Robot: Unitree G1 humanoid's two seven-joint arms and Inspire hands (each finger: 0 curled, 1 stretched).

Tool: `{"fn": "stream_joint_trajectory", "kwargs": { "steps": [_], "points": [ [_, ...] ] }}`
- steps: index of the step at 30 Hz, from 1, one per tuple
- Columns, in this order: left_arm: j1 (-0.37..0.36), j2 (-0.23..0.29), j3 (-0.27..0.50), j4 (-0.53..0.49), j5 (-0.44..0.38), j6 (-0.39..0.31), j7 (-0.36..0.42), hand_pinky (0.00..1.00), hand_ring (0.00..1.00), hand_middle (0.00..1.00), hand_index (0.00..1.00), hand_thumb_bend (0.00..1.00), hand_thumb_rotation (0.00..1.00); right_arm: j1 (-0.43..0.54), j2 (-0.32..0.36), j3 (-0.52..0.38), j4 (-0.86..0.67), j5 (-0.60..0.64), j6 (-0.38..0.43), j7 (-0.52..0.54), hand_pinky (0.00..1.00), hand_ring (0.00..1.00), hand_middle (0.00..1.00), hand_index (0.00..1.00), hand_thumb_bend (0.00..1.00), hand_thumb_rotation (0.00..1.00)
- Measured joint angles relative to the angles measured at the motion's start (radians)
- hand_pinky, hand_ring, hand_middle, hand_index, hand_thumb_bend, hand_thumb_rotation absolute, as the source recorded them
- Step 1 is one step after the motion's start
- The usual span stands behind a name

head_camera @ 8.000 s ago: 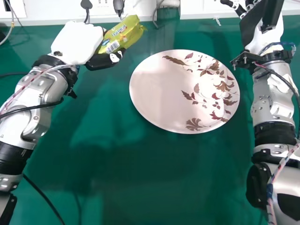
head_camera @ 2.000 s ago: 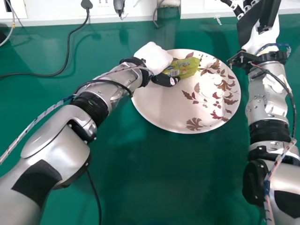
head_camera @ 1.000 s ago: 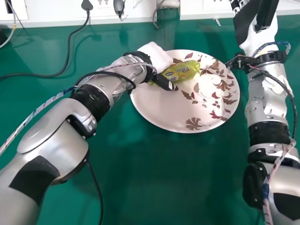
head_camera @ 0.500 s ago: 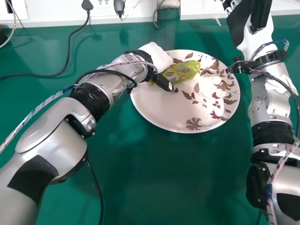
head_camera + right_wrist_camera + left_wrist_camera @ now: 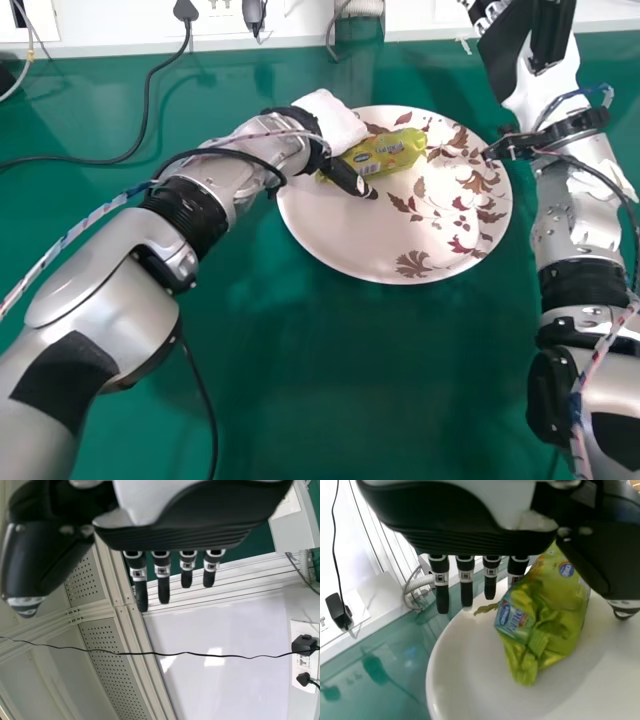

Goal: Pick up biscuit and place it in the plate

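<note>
Release step: grip opened, placement apparently achieved.
The white-and-black left hand (image 5: 333,118) now has straight fingers, its thumb (image 5: 350,178) swung clear of the shiny yellow-green plastic biscuit packet (image 5: 388,152), which lies on the left part of the round white leaf-patterned plate (image 5: 345,225). The black-and-white right hand (image 5: 543,85), empty with fingers extended, has shifted slightly inward. Only left-hand withdrawal appears outstanding.

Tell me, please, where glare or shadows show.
Head view: glare on the plate, soft shadows on the table; left wrist view: shading on the plate beside the packet, dark reflections in the table; right wrist view: bright patches on the white panel.
</note>
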Motion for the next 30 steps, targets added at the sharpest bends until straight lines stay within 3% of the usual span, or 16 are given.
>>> {"fn": "stream_joint_trajectory", "kwargs": {
  "steps": [7,13,23,30],
  "points": [
    [0.003,0.006,0.005,0.001,-0.006,-0.006,0.014,0.99,1.00,1.00,1.00,1.00,0.86,0.000,0.000,0.001,0.000,0.000,0.000,0.001,1.00,1.00,0.98,0.88,1.00,0.53],
    [0.020,0.015,0.016,0.000,-0.012,-0.006,0.049,1.00,1.00,1.00,1.00,1.00,0.86,0.000,0.000,0.001,0.000,0.000,-0.001,0.002,1.00,1.00,1.00,0.87,1.00,0.51],
    [0.069,0.041,0.063,-0.009,-0.012,-0.006,0.201,1.00,1.00,1.00,1.00,1.00,0.89,0.000,-0.002,0.002,0.000,-0.002,-0.002,0.005,0.99,1.00,1.00,0.97,0.97,0.49],
    [0.102,0.072,0.088,-0.097,-0.012,-0.004,0.241,1.00,1.00,1.00,1.00,1.00,0.89,0.001,-0.003,0.003,0.000,-0.003,-0.004,0.006,0.97,1.00,1.00,0.98,0.95,0.47]
  ]
}}
